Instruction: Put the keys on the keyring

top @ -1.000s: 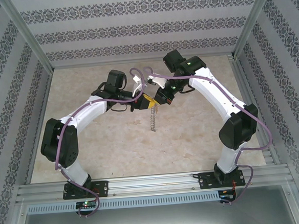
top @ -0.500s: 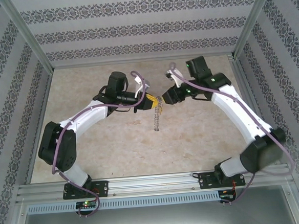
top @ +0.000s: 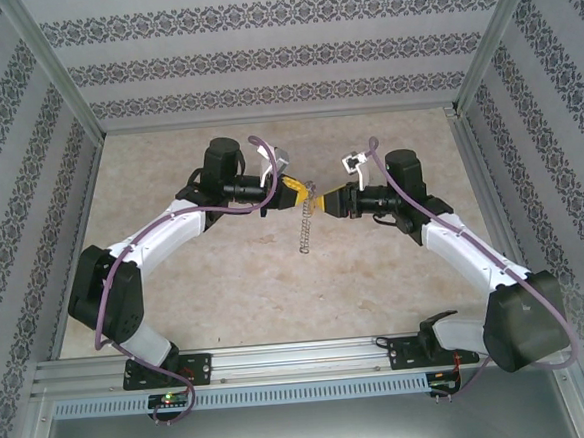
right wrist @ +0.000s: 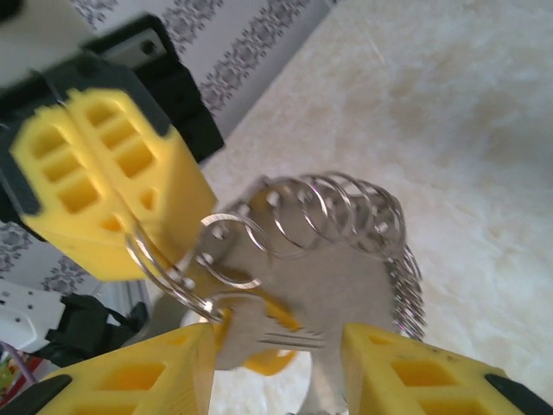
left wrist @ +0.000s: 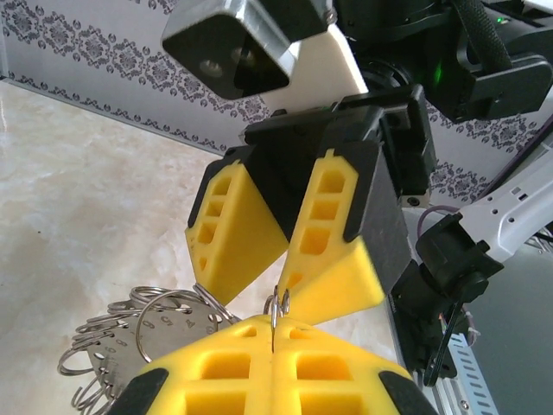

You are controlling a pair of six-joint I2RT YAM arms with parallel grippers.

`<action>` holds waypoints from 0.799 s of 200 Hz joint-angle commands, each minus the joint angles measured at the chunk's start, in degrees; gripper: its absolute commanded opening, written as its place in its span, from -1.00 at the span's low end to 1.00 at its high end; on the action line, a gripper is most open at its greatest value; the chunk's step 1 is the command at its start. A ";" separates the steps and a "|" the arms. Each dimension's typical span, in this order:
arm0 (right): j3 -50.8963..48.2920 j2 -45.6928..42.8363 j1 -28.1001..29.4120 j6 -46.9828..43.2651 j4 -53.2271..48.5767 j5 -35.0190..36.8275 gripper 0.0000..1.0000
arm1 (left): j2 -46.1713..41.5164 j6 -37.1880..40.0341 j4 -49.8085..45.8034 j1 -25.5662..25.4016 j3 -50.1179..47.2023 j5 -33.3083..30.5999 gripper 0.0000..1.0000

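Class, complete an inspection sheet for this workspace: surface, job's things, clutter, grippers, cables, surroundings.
Surface: pale marbled table, flat.
Job's things: keyring, fringed with small silvery rings, hangs from the left gripper. A small yellow piece below it may be the key, but it is too blurred to be sure.
Clutter: nothing seen.
Grippers: left gripper is shut on the keyring's wire. Right gripper is open, with a finger on either side of the ring's lower part.
Cables: purple cables run along both arms.
Surroundings: patterned walls and a metal frame rail.
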 commanded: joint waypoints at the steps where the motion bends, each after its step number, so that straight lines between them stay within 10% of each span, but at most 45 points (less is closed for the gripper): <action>1: -1.46 -1.08 0.12 4.65 11.84 -4.49 -0.16 | -1.77 -1.41 4.39 -0.29 -0.52 0.68 -1.00; 160: -2.26 2.29 -0.14 4.01 13.61 -8.06 -0.57 | -1.66 -2.47 5.45 -0.28 -0.64 0.10 -1.00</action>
